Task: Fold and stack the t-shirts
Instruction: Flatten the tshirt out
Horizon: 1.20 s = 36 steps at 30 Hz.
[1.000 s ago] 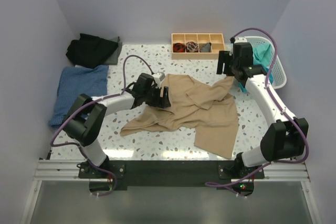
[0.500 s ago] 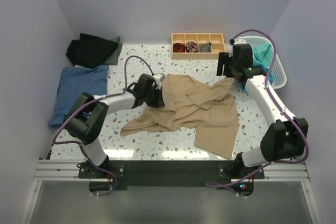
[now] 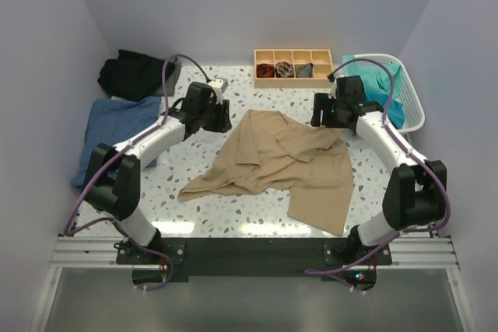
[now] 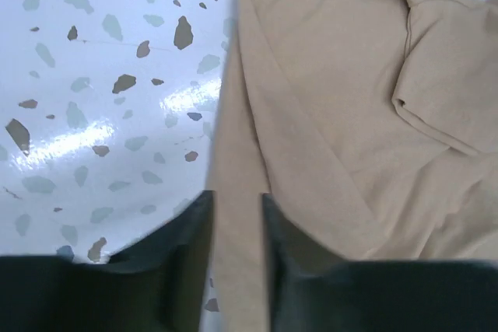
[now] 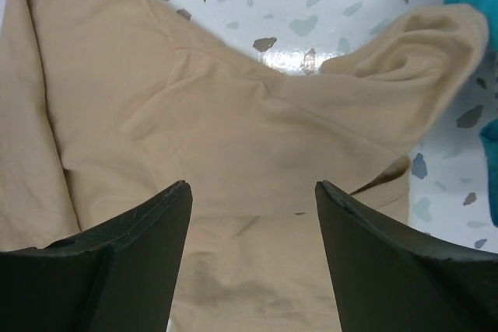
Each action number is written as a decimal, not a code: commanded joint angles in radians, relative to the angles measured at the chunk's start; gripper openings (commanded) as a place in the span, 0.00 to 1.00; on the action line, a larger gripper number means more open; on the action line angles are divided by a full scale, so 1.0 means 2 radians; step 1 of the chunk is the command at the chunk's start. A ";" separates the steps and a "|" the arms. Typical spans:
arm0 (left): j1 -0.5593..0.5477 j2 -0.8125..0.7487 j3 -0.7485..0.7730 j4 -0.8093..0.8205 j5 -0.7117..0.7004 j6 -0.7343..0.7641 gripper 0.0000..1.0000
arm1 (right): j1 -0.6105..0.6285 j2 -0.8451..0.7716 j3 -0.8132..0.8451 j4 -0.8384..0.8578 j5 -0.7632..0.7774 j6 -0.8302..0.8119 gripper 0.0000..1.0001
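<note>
Currently, tan t-shirt (image 3: 296, 165) lies crumpled on desk (image 3: 249, 215), lower folds hidden. Left fingers (image 4: 183, 246) narrowly parted, right fingers (image 5: 132, 239) spread wide; both empty above its far edge.

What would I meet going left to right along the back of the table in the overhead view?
Black t-shirt → wooden tray → white basket holding a teal t-shirt.

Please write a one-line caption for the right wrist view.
Open right gripper over the crumpled tan t-shirt on the speckled table.
</note>
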<state>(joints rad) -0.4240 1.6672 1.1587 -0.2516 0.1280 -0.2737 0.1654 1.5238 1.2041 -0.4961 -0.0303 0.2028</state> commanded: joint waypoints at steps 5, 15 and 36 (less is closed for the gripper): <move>-0.011 -0.018 -0.070 0.042 0.078 -0.024 0.80 | 0.002 0.011 0.014 -0.007 -0.042 0.006 0.69; -0.071 0.011 -0.093 0.090 0.063 -0.061 1.00 | 0.004 0.010 0.008 -0.008 -0.041 0.006 0.68; -0.079 0.050 -0.080 0.097 0.058 -0.068 0.27 | 0.005 0.007 0.001 -0.010 -0.032 0.002 0.68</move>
<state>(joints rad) -0.5774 1.7760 0.9676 -0.0765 0.2413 -0.4129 0.1703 1.5631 1.2041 -0.5194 -0.0967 0.2058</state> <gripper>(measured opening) 0.373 0.683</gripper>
